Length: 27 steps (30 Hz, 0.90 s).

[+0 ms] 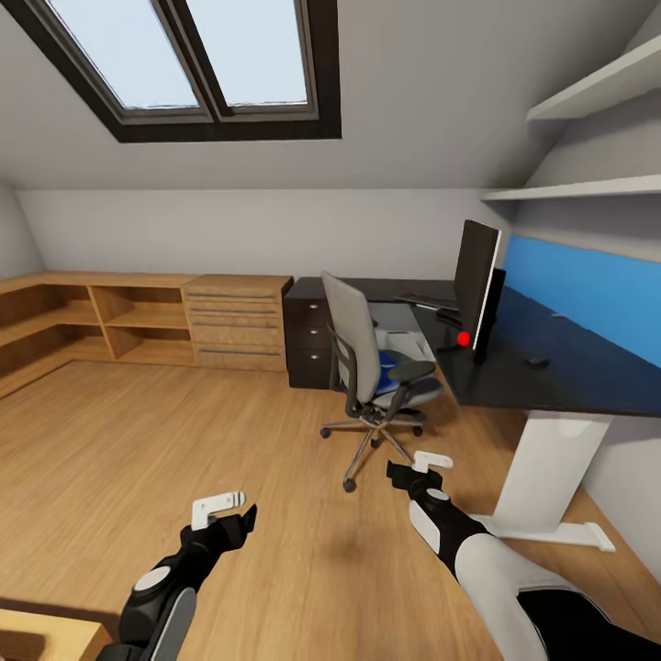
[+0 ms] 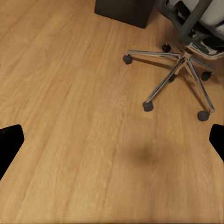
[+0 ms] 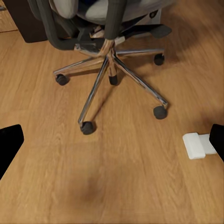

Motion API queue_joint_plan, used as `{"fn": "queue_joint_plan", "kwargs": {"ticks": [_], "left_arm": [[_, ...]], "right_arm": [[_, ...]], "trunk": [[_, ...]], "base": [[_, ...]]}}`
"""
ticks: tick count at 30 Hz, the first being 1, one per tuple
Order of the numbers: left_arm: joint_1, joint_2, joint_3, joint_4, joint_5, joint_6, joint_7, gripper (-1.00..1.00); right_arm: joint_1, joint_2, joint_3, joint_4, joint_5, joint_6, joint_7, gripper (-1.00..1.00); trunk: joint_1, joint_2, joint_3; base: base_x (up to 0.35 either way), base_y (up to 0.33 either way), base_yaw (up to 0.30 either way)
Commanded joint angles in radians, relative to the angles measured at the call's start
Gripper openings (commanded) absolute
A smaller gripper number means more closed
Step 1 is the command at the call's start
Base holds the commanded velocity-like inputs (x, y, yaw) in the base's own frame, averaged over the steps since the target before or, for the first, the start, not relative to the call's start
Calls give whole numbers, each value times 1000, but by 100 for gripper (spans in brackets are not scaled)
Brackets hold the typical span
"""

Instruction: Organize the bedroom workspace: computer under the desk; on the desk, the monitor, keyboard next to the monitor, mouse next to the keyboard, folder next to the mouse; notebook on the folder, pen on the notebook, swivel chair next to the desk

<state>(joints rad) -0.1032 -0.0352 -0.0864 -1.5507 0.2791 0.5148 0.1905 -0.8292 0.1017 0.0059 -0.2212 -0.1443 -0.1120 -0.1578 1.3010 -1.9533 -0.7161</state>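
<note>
Both arms held low over bare wooden floor [image 1: 138, 431], left tool [image 1: 225, 514] and right tool [image 1: 418, 473] each with fingers apart and gripping nothing, wide open floor on the left. Swivel chair [image 1: 367, 367] standing just off the front edge of the black bench [image 1: 551, 367], blue folder [image 1: 393, 360] on its seat, chrome base [image 3: 109, 70] close ahead of the right tool. Monitor [image 1: 477, 280] upright on the bench, keyboard [image 1: 427, 298] toward the far edge behind it, mouse [image 1: 537, 362] near the front edge; no readable writing anywhere.
</note>
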Motion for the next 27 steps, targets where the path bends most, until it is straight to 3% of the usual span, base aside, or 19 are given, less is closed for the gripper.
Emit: {"fn": "queue_joint_plan", "kwargs": {"ticks": [1,9,27], "left_arm": [[1,4,-1,-3,10,4,10,100],[3,17,7,1,10,4,10,100],[3,20,25,22,11,4,10,100]], "right_arm": [[-1,0,1,0,-9,-5,-1,100],[1,-4,3,-2,-6,-5,1,100],[1,-8,2,-6,-6,-11,0,100]], "trunk": [[4,-8,-4],[34,-64,-29],[103,-190,-86]], "base": [[0,0,0],[0,0,0],[0,0,0]]}}
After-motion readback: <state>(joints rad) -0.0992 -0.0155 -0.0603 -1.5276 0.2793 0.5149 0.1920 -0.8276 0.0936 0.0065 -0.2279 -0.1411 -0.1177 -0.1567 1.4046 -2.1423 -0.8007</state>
